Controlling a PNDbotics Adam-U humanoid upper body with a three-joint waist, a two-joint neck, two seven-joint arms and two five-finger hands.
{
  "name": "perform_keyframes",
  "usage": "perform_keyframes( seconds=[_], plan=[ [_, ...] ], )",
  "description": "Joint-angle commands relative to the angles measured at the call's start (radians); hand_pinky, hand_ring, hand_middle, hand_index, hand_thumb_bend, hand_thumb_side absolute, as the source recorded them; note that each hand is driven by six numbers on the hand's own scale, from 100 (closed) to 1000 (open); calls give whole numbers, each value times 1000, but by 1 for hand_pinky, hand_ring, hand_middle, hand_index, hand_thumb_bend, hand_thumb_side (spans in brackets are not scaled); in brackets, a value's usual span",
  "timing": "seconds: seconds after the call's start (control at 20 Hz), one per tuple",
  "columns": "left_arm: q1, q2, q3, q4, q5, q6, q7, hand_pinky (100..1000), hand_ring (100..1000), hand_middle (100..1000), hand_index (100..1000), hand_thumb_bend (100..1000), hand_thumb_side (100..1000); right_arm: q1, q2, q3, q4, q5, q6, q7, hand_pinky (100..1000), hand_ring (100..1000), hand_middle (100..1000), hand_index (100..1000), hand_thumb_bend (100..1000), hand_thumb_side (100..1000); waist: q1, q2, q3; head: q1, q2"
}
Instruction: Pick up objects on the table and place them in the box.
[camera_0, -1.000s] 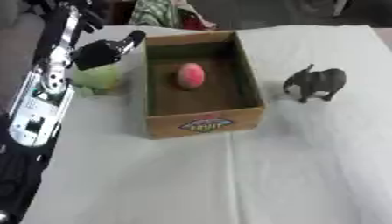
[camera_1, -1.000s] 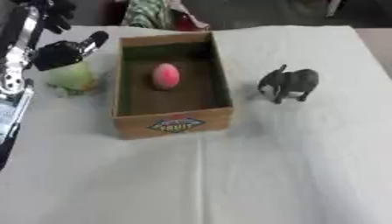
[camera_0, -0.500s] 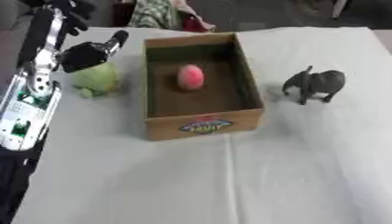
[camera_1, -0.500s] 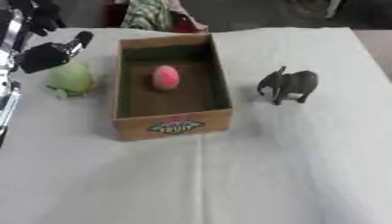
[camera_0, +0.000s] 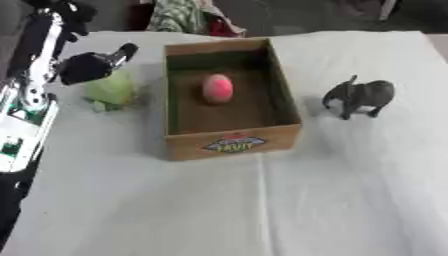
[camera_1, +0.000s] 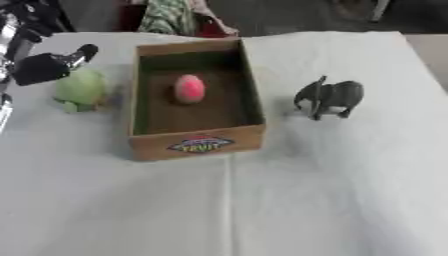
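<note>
My left hand (camera_0: 87, 66) is up at the table's left side, dark and bunched, with one finger sticking out toward the box. Whether the rest of it is curled or relaxed I cannot tell; it holds nothing that I can see.

Directly below and just beside the hand: the pale green object (camera_0: 110, 90), lumpy, sitting on the white table (camera_0: 262, 200). Hand looks to overlap its upper edge in the left eye view, but I can't say whether they touch. My read is that the hand is staged above it for a grasp.

To the hand's right: the cardboard box (camera_0: 233, 142), open top, printed label on the near wall. Inside it, toward the far half, a pink egg-shaped object (camera_0: 217, 88) lies on the floor, so one item reads as already placed.

Well beyond the box, far right of the hand: a grey toy elephant (camera_0: 360, 97) standing upright on the table, apart from the box wall. That one suits the right arm better, being on its side. Right hand shows in neither view.

Judgement: green object is the step in hand; elephant remains.
</note>
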Motion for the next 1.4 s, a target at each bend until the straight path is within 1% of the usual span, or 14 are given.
perform_keyframes(
  seconds=[0.05,0.2,0.4,0.55,0.6,0.75,0.95,1.15,1.4],
  plan=[
    [-11,56,11,32,-19,3,-34,691,681,703,799,607,381,-8,-30,-13,-9,1,-1,-3,614,676,707,797,160,100,0,-19,-1,-1,-11],
    [-21,69,13,81,-29,1,-60,690,677,697,799,607,371,-8,-30,-12,-9,1,-1,-2,614,676,707,797,160,100,0,-21,-2,-2,-11],
    [-41,79,0,150,-38,-5,-90,692,677,695,802,635,368,-9,-30,-10,-9,1,-1,0,614,677,707,798,158,100,0,-22,-2,0,-10],
    [-59,77,-10,196,-49,-11,-105,695,684,702,808,674,387,-9,-30,-10,-9,0,-1,1,614,677,707,798,157,100,-1,-23,-4,0,-11],
    [-64,76,-13,209,-53,-14,-110,695,684,702,808,674,387,-9,-30,-9,-9,0,-1,1,614,677,707,798,157,100,-1,-24,-5,1,-11],
    [-81,73,-24,243,-73,-20,-121,702,691,710,813,717,432,-9,-29,-9,-8,0,-1,1,614,677,707,798,156,100,-2,-24,-7,2,-11],
    [-97,68,-34,274,-108,-28,-135,711,700,722,822,764,467,-9,-29,-9,-8,0,-1,2,614,677,707,798,155,100,-2,-24,-8,2,-11],
    [-104,66,-41,296,-142,-34,-171,719,707,737,839,790,481,-10,-28,-8,-8,0,-1,2,614,677,707,798,155,100,-2,-24,-10,3,-11],
    [-110,62,-39,317,-181,-29,-200,719,707,738,843,775,470,-8,-28,-9,-8,0,-1,1,614,677,707,798,154,100,-1,-24,-11,4,-11]
  ],
)
